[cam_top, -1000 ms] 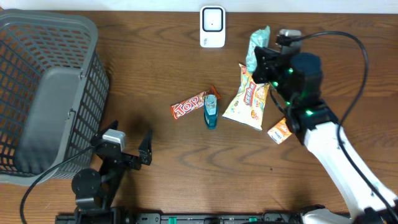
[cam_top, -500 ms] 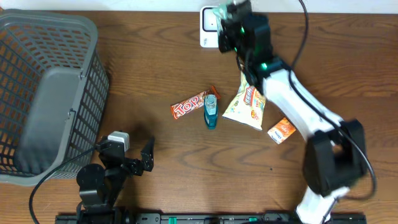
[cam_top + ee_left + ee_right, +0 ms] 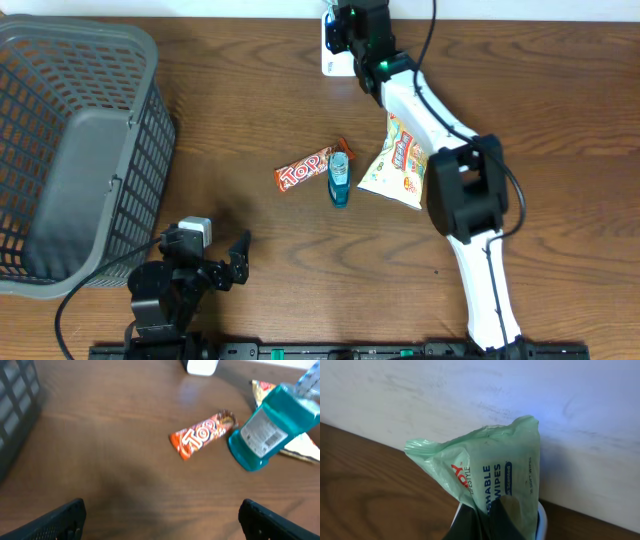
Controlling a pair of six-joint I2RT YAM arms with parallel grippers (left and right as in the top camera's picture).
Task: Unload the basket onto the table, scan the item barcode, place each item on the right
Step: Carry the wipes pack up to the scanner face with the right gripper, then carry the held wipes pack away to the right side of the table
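Overhead, the grey basket [image 3: 80, 150] fills the table's nine o'clock side, and at seven o'clock the left gripper [image 3: 203, 252] hangs idle over bare wood with its jaws spread wide, holding nothing. Near the table's centre lie a candy bar [image 3: 303, 173], a blue bottle [image 3: 340, 180] touching its end, and a snack bag [image 3: 398, 165] just beside at three o'clock of the bottle. The right arm reaches up to twelve o'clock, where the right gripper [image 3: 352, 22] hovers over the white scanner [image 3: 332, 62]. The right wrist view shows its jaws pressed together on the lower edge of a green wipes pack [image 3: 495, 470], which stands upright above the scanner's rim, close to the wall. The step in hand looks like presenting the pack to the scanner. No barcode shows on the visible face, and the next move probably calls for carrying the pack off the scanner to the right and letting it go.
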